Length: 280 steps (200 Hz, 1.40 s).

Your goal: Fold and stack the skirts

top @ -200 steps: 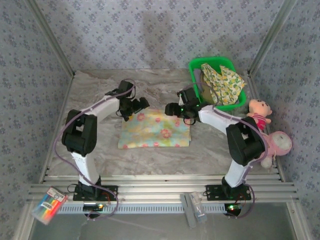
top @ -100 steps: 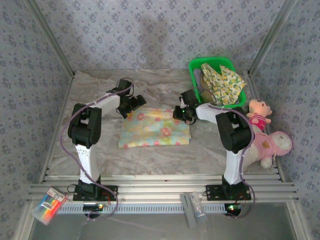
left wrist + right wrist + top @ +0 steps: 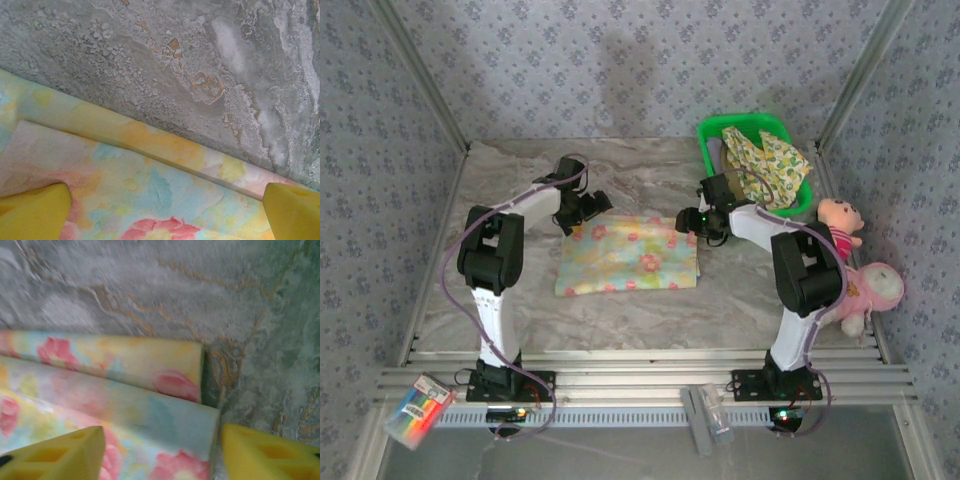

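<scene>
The floral skirt (image 3: pixel 630 257) lies in the middle of the top view as a flat, folded rectangle on the marbled desk (image 3: pixel 520 295). The left fingers (image 3: pixel 35 215) hang over its upper left corner. In the left wrist view they stand wide apart at the bottom corners of the frame, with the cloth's layered edge running on a slant between them and nothing clamped. The right fingers (image 3: pixel 55 452) are at the skirt's upper right corner. In the right wrist view they are also apart, and the folded layers end in a stepped corner between them, nearer the finger at lower right. That view is blurred, so I cannot tell whether either tip touches the cloth.

In the upper right of the top view a green basket (image 3: pixel 712 135) holds the fruit-print skirt (image 3: pixel 772 163), bunched and spilling over the rim. Two pink plush toys (image 3: pixel 872 288) sit along the right edge of the desk, below the basket.
</scene>
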Tool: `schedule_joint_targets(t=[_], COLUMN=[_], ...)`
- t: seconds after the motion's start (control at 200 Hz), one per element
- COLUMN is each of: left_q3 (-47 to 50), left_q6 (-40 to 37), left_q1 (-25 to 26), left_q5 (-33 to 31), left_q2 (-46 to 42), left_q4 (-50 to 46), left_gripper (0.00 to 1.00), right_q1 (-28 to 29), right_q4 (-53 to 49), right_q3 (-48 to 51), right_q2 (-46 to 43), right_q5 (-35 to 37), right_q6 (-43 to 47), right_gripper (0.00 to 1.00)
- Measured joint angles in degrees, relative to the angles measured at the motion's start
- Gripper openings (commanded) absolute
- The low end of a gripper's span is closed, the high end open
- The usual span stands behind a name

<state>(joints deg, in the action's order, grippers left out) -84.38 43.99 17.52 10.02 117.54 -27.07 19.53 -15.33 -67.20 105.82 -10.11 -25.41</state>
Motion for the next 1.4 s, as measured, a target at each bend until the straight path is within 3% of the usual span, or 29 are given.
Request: schedule_joint_targets(t=[0.13, 0.405, 0.61, 0.864, 1.129, 1.284, 1.399], left_q3=[-0.13, -0.28, 0.61, 3.50, 4.87, 5.25, 5.97], left_q6=[-0.57, -1.73, -1.29, -0.44, 0.22, 0.24, 0.22], left_q1=[-0.02, -0.02, -0.13, -0.17, -0.28, -0.33, -0.90], left_q5=[0.66, 1.31, 1.31, 1.53, 1.53, 1.53, 1.90], left_q2=[0.02, 0.00, -0.09, -1.60, -2.38, -2.71, -3.61], left_q4=[-0.20, -1.07, -0.02, 3.13, 4.76, 4.83, 4.24], left_gripper=[1.00, 1.00, 1.00, 1.00, 1.00, 1.00, 1.00], right_q1=[-0.22, -6.40, -6.71, -6.51, -7.21, -6.34, -6.82], right_q4=[-1.75, -5.97, -7.58, -4.52, 3.34, 10.73, 10.82], right_q3=[0.37, 6.84, 7.85, 9.62, 11.23, 12.26, 12.57], right_q2=[0.50, -3.39, -2.82, -1.27, 1.03, 1.97, 1.09], right_q5=[-3.06, -19.56, -24.72, -29.77, -34.25, -35.91, -35.39], right_q6=[0.28, 0.48, -0.76, -4.90, -11.93, -13.79, -13.84], right_gripper=[0.72, 0.70, 0.67, 0.57, 0.32, 0.08, 0.00])
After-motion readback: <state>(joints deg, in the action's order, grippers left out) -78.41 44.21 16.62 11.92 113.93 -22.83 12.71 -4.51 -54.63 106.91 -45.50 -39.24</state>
